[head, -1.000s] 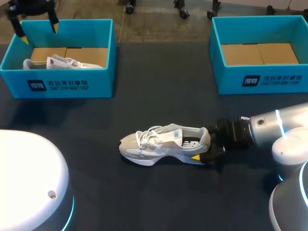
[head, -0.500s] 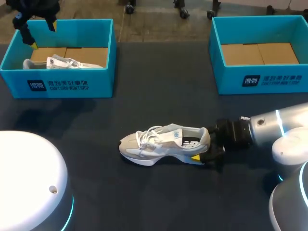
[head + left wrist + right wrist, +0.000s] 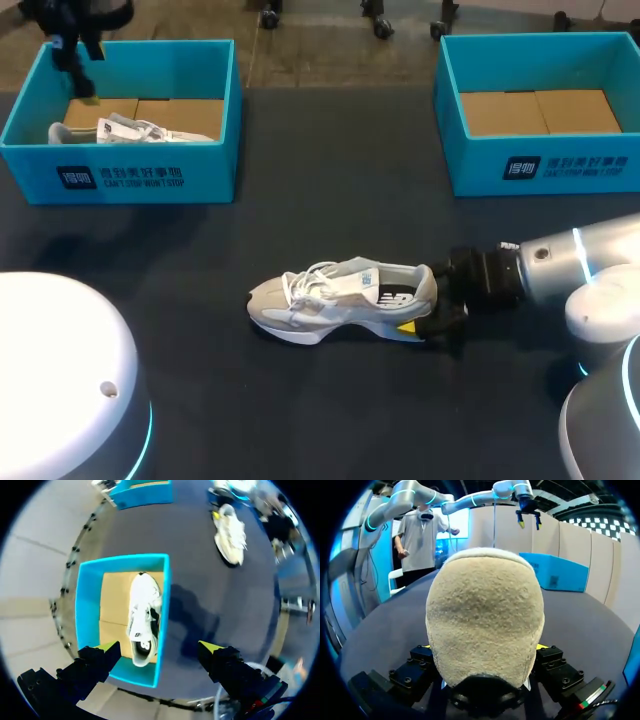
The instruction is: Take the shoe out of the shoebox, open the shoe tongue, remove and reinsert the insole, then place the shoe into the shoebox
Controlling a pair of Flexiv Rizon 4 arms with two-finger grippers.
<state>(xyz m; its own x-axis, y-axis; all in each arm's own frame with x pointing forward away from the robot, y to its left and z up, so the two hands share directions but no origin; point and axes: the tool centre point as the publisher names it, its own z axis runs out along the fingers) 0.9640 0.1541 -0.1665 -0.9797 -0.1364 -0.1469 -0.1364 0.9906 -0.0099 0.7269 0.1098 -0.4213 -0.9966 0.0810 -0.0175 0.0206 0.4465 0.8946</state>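
A grey-and-white shoe (image 3: 335, 297) lies on its sole in the middle of the dark table, toe pointing left. My right gripper (image 3: 425, 302) is shut on its heel; in the right wrist view the beige heel (image 3: 485, 615) sits between both fingers of that gripper (image 3: 485, 652). A second white shoe (image 3: 130, 130) lies in the left blue shoebox (image 3: 130, 180). My left gripper (image 3: 78, 55) hangs open high over that box's back left corner. The left wrist view looks down past the left gripper (image 3: 159, 650) at the box (image 3: 87, 605) and the shoe inside (image 3: 142, 620).
An empty blue shoebox (image 3: 545, 165) with a cardboard floor stands at the back right. Open dark tabletop (image 3: 330, 180) lies between the two boxes and in front of the shoe. The white bases of my arms fill the near corners.
My left gripper has turned about its wrist above the left box's back corner, its yellow tips swinging round. The right gripper and the shoe on the table have not moved.
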